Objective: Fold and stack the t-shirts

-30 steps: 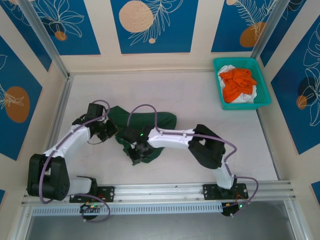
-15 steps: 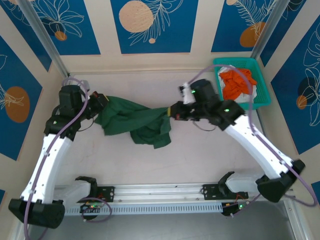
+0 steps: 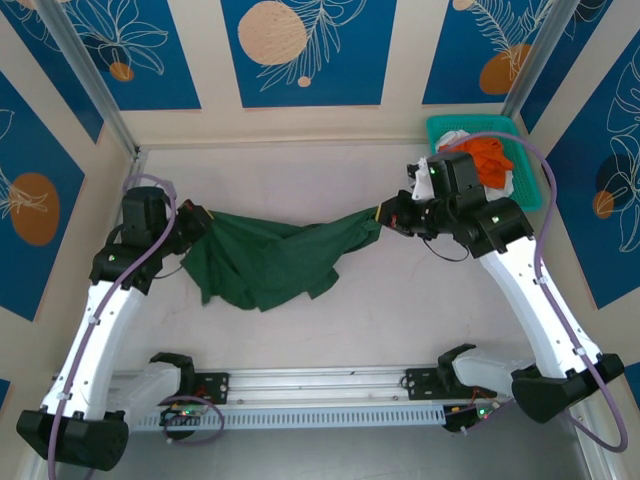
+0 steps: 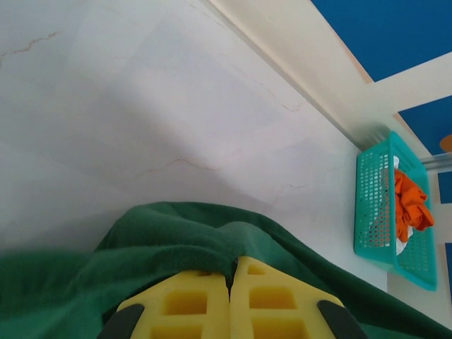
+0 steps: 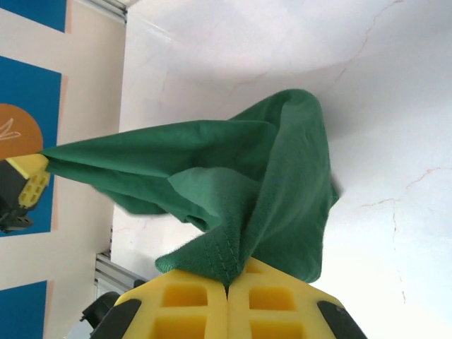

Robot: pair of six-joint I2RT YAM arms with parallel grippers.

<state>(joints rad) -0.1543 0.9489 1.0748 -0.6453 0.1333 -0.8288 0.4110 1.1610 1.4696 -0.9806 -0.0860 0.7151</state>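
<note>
Pale stone-look tabletop [image 3: 400, 300] boxed in by patterned walls.
The flat white surface carries faint grey and brown veins and takes soft, even light with only mild shadow. Behind it and on both sides stand deep blue wall panels [image 3: 350, 60] printed with flat orange discs [image 3: 272, 32] and thin white leaf outlines [image 3: 330, 15], set apart by broad cream strips [image 3: 205, 60]. Slanted silver aluminium posts [image 3: 85, 75] rise at the back corners. A ribbed silver aluminium rail [image 3: 330, 378] runs along the near edge.
</note>
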